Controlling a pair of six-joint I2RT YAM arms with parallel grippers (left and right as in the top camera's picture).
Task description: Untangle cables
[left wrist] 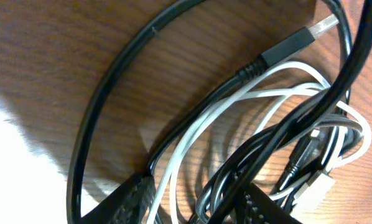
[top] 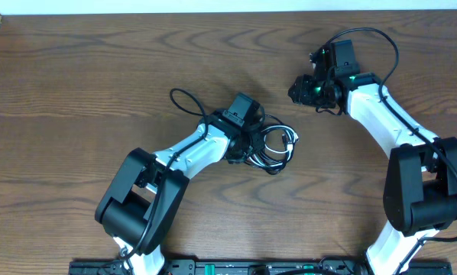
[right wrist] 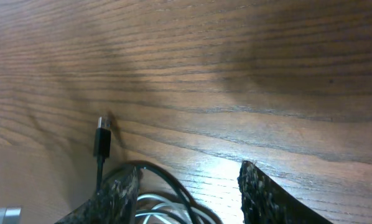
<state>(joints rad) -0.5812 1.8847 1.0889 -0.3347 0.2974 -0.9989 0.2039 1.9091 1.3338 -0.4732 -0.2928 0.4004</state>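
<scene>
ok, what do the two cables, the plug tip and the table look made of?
Black cable: smooth, slightly glossy jacket, likely rubber or plastic; it catches highlights. White cable: same look, likely plastic. Plug tip: bare silvery metal, shiny. Table: wood or wood-look laminate, brown with visible grain; can't tell which.

Robotics lab bench (two arms [top: 190,149] on a wood-grain table [top: 76,76]).
</scene>
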